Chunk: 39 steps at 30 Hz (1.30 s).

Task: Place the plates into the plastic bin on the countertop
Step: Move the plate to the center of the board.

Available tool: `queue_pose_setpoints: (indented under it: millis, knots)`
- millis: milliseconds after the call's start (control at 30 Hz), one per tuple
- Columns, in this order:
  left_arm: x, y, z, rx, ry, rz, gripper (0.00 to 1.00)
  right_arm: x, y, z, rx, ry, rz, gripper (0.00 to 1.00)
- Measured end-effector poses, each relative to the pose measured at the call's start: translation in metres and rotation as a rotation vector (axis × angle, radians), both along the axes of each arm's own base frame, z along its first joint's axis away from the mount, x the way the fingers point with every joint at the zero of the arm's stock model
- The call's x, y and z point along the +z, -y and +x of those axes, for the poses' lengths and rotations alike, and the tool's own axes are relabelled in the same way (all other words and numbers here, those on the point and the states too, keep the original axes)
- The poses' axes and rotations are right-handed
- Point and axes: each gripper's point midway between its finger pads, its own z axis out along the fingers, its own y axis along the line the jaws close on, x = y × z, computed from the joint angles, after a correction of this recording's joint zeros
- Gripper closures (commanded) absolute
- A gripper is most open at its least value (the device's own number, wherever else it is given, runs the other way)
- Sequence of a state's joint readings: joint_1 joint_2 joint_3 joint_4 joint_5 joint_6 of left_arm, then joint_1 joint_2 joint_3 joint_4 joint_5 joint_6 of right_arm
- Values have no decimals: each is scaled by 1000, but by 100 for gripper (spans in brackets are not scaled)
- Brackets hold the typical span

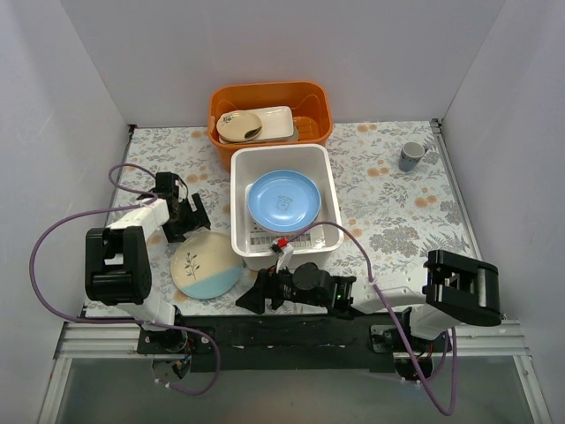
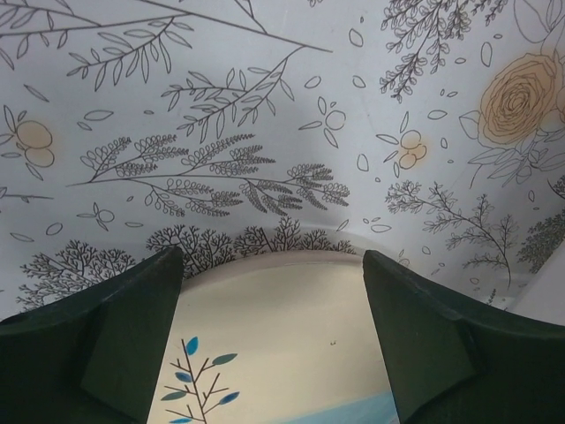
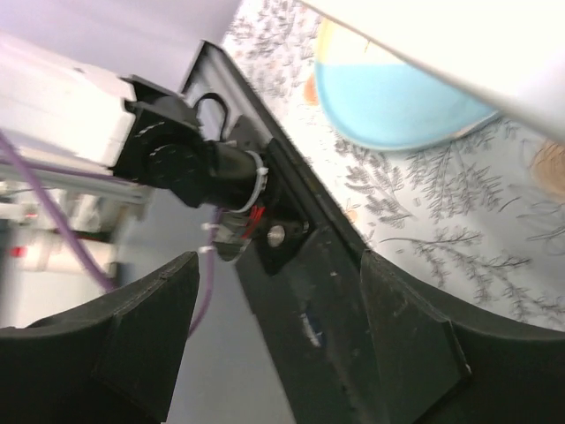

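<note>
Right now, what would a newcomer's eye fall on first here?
The bright orange tub at the far edge grabs attention first. Next, the light blue plate lying in the white plastic bin at centre. Left of it, a cream leaf-sprig plate lies on the countertop, the open left end effector over its far rim.

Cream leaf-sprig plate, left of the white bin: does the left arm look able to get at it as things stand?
Probably yes. The left gripper hangs right at the rim of the cream plate, its jaws open to either side of that rim, and nothing lies on the plate.
</note>
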State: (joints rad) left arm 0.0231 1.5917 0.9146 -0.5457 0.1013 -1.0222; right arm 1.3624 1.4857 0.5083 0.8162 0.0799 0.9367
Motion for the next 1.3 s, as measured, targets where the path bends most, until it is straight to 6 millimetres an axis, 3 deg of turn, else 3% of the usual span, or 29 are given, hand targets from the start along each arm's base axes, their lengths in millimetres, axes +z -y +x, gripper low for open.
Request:
queue_pose_setpoints:
  millis: [133,300,367,467,600,733,900,1300]
  knots:
    - [5,0,-4,7,5,0,14,8,-14,1,2,104,-83,21]
    - [23,-3,-3,26,55,19,13,36,-56,-7,36,256,-115,21]
    - [27,-4,-1,33,72,27,13,32,-71,-13,47,311,-146,21]
    - [27,-6,-2,40,71,35,13,3,-82,-20,77,355,-221,21]
    - [27,-8,-2,48,69,45,13,-57,-71,-16,81,383,-402,22]
    - [26,-8,-3,47,66,46,15,-87,-55,-3,31,401,-537,22]
    - [18,-5,-5,31,34,34,17,-90,-47,4,-43,340,-526,23]
    - [2,-5,-9,16,-23,33,19,-82,-27,4,-111,82,-295,26]
